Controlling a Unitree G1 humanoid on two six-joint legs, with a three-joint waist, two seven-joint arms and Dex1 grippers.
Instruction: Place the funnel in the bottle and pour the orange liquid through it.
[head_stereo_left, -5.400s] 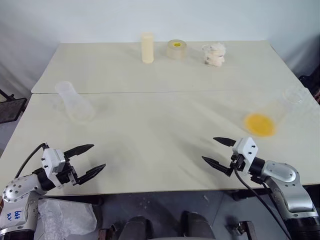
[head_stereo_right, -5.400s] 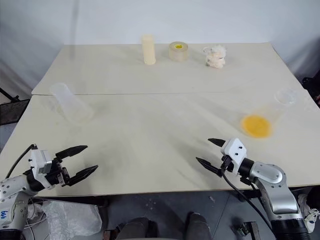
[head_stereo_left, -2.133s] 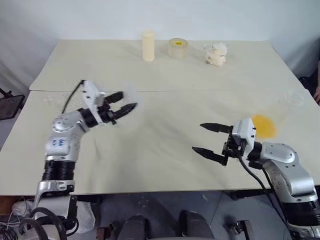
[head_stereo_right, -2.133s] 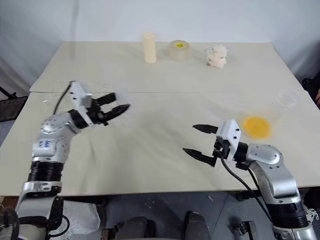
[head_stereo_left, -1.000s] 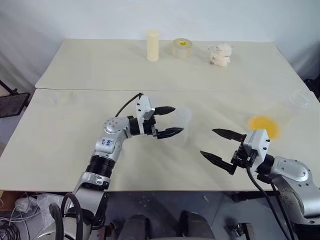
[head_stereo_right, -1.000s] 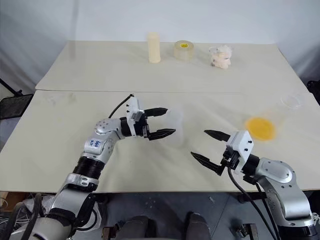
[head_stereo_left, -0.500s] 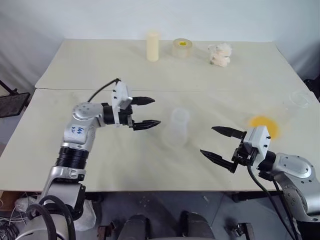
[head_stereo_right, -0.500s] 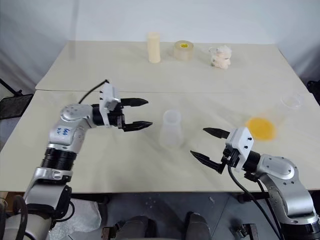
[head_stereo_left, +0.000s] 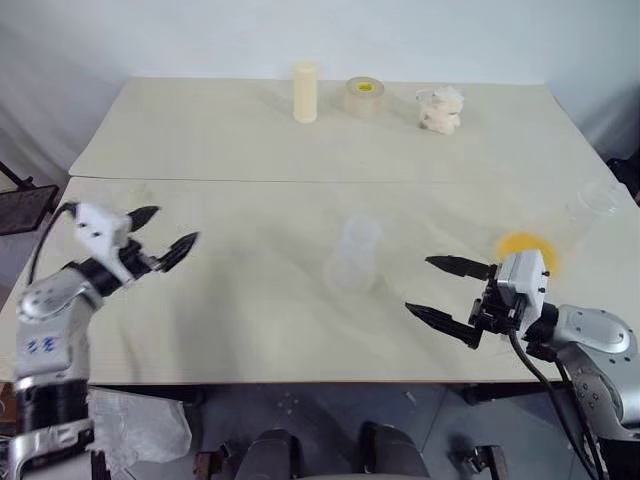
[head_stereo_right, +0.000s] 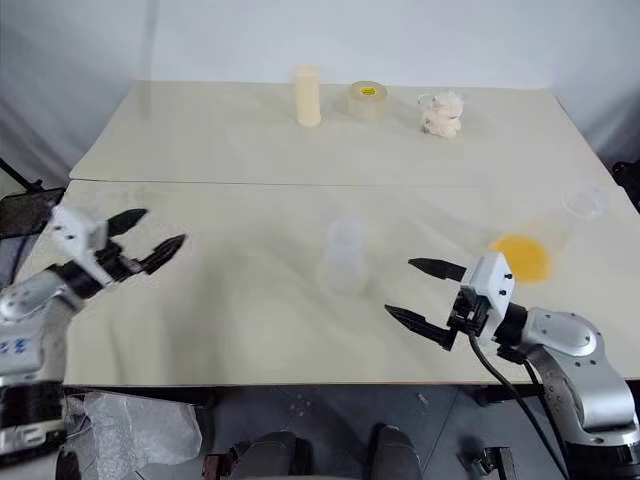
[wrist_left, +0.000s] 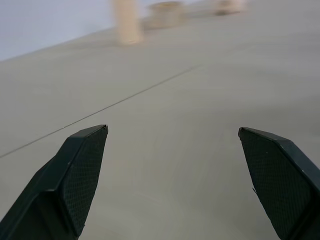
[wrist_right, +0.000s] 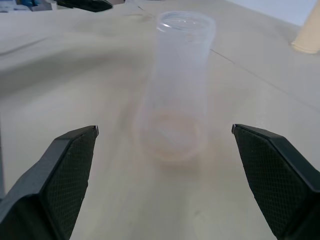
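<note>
The clear bottle (head_stereo_left: 355, 256) stands upright in the middle of the table, free of both grippers. In the right wrist view the bottle (wrist_right: 177, 90) rises just beyond my right gripper (head_stereo_left: 418, 284), which is open and level, pointing at it from the right. My left gripper (head_stereo_left: 175, 225) hovers open and holds nothing over the table's left side, well away from the bottle. The orange liquid (head_stereo_left: 523, 250) glows inside a clear flask near the right edge, behind my right hand. I cannot make out the funnel against the pale table.
A cream cylinder (head_stereo_left: 305, 92), a tape roll (head_stereo_left: 363, 97) and a crumpled white lump (head_stereo_left: 440, 108) line the far edge. A seam (head_stereo_left: 250, 181) runs across the table between two tops.
My left gripper has left the bottle standing in the middle and swung far to the left, still open. The right arm has risen a little.
</note>
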